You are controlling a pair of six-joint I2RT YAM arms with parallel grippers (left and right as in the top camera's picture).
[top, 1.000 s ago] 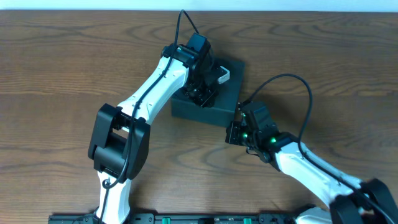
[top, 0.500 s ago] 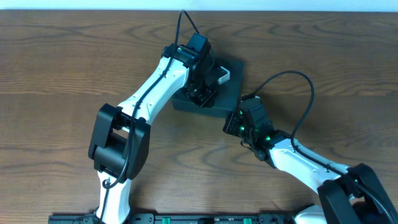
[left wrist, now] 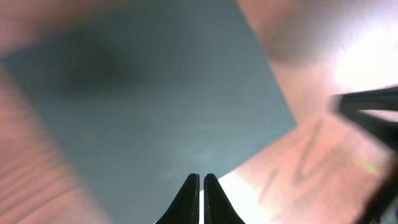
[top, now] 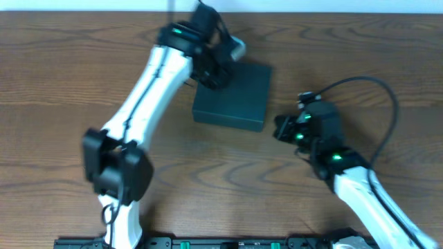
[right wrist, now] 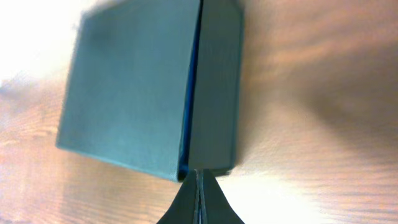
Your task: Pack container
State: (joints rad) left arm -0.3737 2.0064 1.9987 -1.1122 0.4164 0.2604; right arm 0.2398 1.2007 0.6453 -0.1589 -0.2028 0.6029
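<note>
The container [top: 235,97] sits flat on the table [top: 69,83] w/ its flap lid down. No packets or other items show anywhere around it, so you've got nothing in view to pack yet. Your left gripper [left wrist: 201,186] hangs over the container's far-left corner, fingers pressed together, nothing between them. Your right gripper [right wrist: 198,186] is just off the container's right side, near the corner closest to the robot. It's also pinched closed and empty, tips aimed at the thin blue seam between lid and wall. Main risk, imo: the box looks like light cardboard, so closed tips poking that seam would prob. shove or spin it instead of lifting the flap, esp. w/ nothing bracing the opposite side. Pressing down from the left would pin the lid closed. Both wrists work close to the container, so watch for arm-to-arm contact. Views are blurry, so exact clearances are hard to call.
</note>
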